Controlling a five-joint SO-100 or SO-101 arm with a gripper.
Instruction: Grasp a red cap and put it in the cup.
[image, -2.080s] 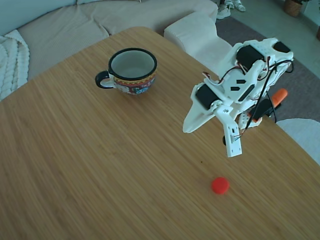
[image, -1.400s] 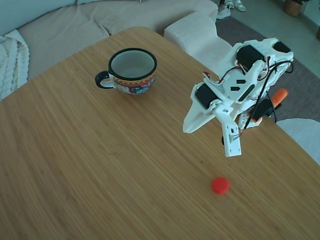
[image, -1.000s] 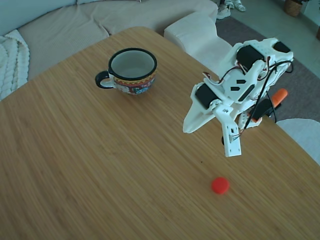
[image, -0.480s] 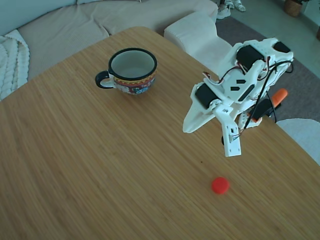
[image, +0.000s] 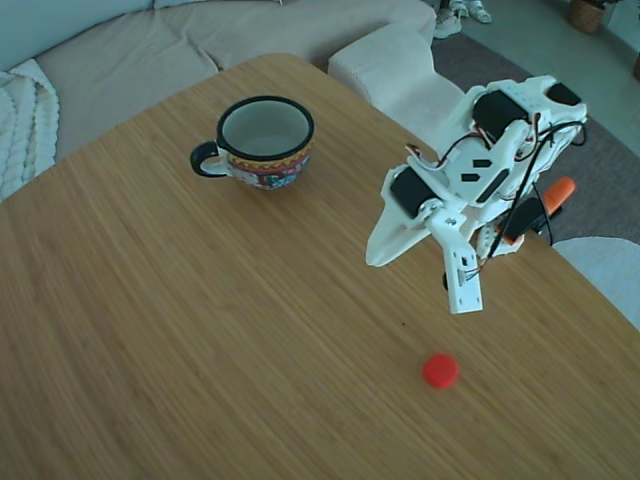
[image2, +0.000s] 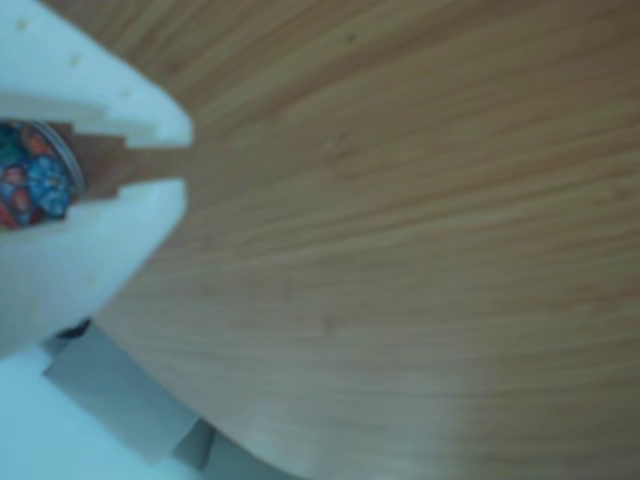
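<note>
Jaws a little apart, holding nothing. Seen in the fixed view: gripper (image: 420, 262) up off the table (image: 200, 330), red cap (image: 440, 370) lying just below and in front, cup (image: 265, 140) far off and waiting empty. Seen in the other view: gripper tips (image2: 185, 165) with a small gap, a bit of cup (image2: 35, 175) peeking behind, no cap.

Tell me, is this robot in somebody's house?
Probably yes, a living room. A beige sofa sits behind the wooden table, there is a rug on the floor, and a colourful mug stands on the table.
</note>
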